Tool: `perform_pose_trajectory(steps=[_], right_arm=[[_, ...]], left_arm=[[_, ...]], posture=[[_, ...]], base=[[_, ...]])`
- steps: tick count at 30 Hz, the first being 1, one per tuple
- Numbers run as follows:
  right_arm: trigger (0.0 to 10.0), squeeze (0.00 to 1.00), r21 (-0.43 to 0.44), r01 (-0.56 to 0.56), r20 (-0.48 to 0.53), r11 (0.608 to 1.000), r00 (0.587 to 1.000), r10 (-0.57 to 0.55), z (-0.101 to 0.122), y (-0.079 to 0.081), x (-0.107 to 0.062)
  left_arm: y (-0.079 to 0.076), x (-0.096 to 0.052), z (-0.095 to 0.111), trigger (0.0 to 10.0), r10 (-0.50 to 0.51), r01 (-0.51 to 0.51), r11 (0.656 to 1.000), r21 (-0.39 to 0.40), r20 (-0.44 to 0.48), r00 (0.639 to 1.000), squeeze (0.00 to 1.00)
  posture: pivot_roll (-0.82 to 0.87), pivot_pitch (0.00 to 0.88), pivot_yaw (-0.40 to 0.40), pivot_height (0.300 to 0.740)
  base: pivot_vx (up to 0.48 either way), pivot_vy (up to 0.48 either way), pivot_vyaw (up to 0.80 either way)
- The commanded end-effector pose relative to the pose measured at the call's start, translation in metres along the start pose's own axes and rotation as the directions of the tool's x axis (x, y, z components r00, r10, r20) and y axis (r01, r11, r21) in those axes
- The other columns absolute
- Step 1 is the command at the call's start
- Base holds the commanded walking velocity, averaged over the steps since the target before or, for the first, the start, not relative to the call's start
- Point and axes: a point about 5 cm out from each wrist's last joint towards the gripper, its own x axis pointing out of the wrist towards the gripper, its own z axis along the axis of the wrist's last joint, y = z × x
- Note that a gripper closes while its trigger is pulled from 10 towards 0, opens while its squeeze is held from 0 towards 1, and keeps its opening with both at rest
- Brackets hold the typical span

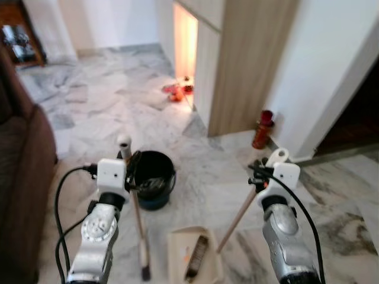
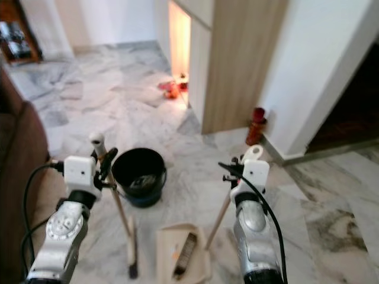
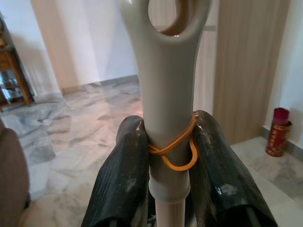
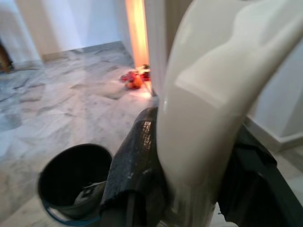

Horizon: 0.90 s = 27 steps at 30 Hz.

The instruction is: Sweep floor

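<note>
My left gripper [image 1: 132, 167] is shut on the upper end of a broom handle [image 3: 166, 94], a pale shaft with a hanging hole and an orange rubber band. The broom [image 1: 140, 225] stands almost upright, its brush end on the marble floor. My right gripper [image 1: 259, 171] is shut on the cream grip of a long-handled dustpan [image 1: 190, 255]. The beige pan lies flat on the floor between my arms with a dark strip of debris in it. Its stick [image 1: 238, 216] slants up to my right gripper.
A black bucket [image 1: 151, 176] with some rubbish inside stands just beyond the broom. A brown sofa [image 1: 21, 177] lines the left side. A wooden partition [image 1: 249, 65], a red canister [image 1: 262, 129] and small red objects [image 1: 176, 92] lie ahead. Open marble floor stretches to the far left.
</note>
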Motion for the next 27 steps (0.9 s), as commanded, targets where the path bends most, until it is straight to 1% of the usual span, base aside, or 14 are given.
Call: perform_pose_trajectory(steps=[1, 12, 22, 25, 27], right_arm=[[10.0, 0.00, 0.042, 0.010, 0.041, 0.999, 0.999, -0.012, 0.0102, -0.0027, 0.0029], [10.0, 0.00, 0.046, 0.007, 0.038, 0.999, 0.999, -0.009, 0.0094, -0.0012, 0.0027], [10.0, 0.00, 0.041, 0.001, 0.039, 0.999, 0.999, -0.002, 0.0094, -0.0004, 0.0031], [10.0, 0.00, 0.037, -0.011, 0.041, 0.999, 0.999, 0.009, 0.0097, 0.0012, 0.0032], [10.0, 0.00, 0.043, -0.011, 0.039, 0.999, 0.999, 0.010, 0.0094, 0.0015, 0.0031]], left_arm=[[-0.0037, 0.0044, 0.0099, 10.0, -0.013, 0.013, 1.000, 0.012, 0.045, 0.999, 0.00], [-0.0045, 0.0042, 0.0101, 10.0, -0.024, 0.023, 1.000, 0.016, 0.047, 0.999, 0.00], [-0.0052, 0.0061, 0.0089, 10.0, -0.025, 0.024, 0.999, 0.025, 0.029, 0.999, 0.00], [-0.0038, 0.0060, 0.0074, 10.0, -0.017, 0.016, 0.999, 0.032, 0.018, 1.000, 0.00], [-0.0033, 0.0058, 0.0071, 10.0, -0.014, 0.014, 0.999, 0.033, 0.016, 1.000, 0.00]], posture=[[0.14, 0.000, -0.006, 0.740], [0.14, 0.000, -0.002, 0.740], [0.13, 0.000, -0.001, 0.740], [0.14, 0.000, -0.001, 0.740], [0.14, 0.000, -0.001, 0.740]], base=[[0.000, 0.300, 0.00], [0.000, 0.000, 0.00], [0.000, 0.000, 0.00], [0.291, 0.000, 0.56], [0.306, 0.000, 0.00]])
